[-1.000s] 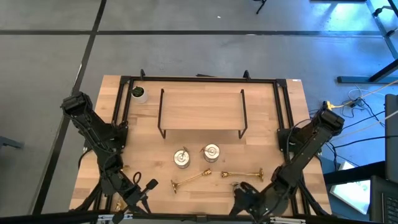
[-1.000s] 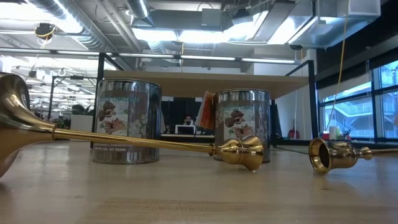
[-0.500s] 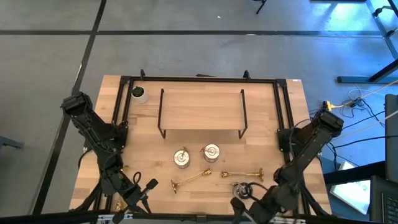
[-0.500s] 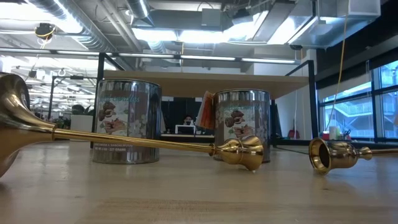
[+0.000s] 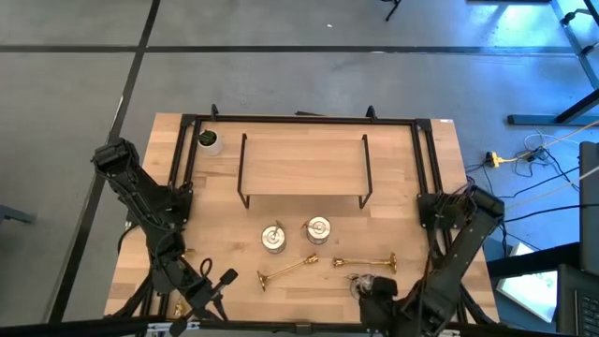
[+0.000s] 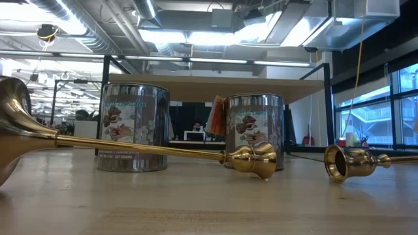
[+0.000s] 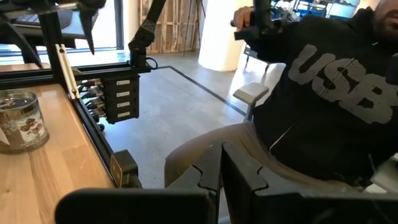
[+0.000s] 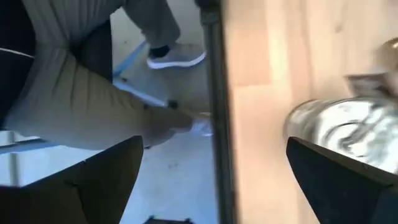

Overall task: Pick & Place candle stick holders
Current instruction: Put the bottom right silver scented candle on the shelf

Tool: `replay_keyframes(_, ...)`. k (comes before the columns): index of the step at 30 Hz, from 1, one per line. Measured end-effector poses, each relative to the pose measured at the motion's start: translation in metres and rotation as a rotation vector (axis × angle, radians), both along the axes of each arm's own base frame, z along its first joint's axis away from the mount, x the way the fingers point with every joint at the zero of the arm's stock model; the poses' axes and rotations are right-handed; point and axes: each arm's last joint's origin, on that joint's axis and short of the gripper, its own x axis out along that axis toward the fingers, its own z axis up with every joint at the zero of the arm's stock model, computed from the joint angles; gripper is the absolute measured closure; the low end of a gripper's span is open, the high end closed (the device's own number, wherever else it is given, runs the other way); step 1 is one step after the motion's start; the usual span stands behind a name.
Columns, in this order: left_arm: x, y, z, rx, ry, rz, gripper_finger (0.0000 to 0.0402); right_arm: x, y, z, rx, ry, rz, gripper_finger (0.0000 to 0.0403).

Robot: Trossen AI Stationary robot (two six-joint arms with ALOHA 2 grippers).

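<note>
Two silvery round cups [image 5: 273, 238] [image 5: 317, 228] stand upright mid-table; in the low view they show as printed tins [image 6: 134, 127] [image 6: 255, 130]. A third cup [image 5: 361, 281] [image 8: 339, 137] stands near the front edge. Two gold sticks [image 5: 287, 270] [image 5: 365, 262] lie flat on their sides; one stretches across the low view [image 6: 157, 150]. My right gripper [image 5: 367, 296] [image 8: 214, 180] hangs open, tipped down, just near of the third cup and touching nothing. My left gripper [image 5: 225, 279] [image 7: 221, 180] waits shut at the front left, holding nothing.
A black wire rack [image 5: 304, 168] with a wooden shelf stands at the far middle. A small white pot with a plant [image 5: 209, 140] sits far left. A seated person [image 7: 323, 93] is close to the table's near edge [image 8: 214, 93].
My right gripper has tipped from nearly level to steeply downward beside the third cup at the front edge, its arm folding toward the near edge; it stays open. Nothing on the table has moved.
</note>
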Motion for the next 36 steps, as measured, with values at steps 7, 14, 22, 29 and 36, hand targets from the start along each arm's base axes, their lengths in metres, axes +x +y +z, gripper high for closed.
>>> replay_keyframes(7,0.0,0.0,0.0,-0.006,0.004,0.004,0.0396,0.005,0.016,0.009,0.185,-0.076,-0.031,0.0004)
replay_keyframes(14,0.0,0.0,0.0,0.004,-0.003,-0.004,0.0396,0.005,0.035,0.022,0.313,-0.245,0.098,0.0004)
replay_keyframes(22,0.0,0.0,0.0,0.006,-0.005,-0.006,0.0396,0.012,0.04,0.028,0.333,-0.373,0.127,0.0004)
replay_keyframes(29,0.0,0.0,0.0,0.006,-0.005,-0.006,0.0396,0.021,0.044,0.041,0.444,-0.486,0.092,0.0004)
replay_keyframes(36,0.0,0.0,0.0,0.006,-0.005,-0.006,0.0396,0.023,0.041,0.04,0.387,-0.53,0.031,0.0004)
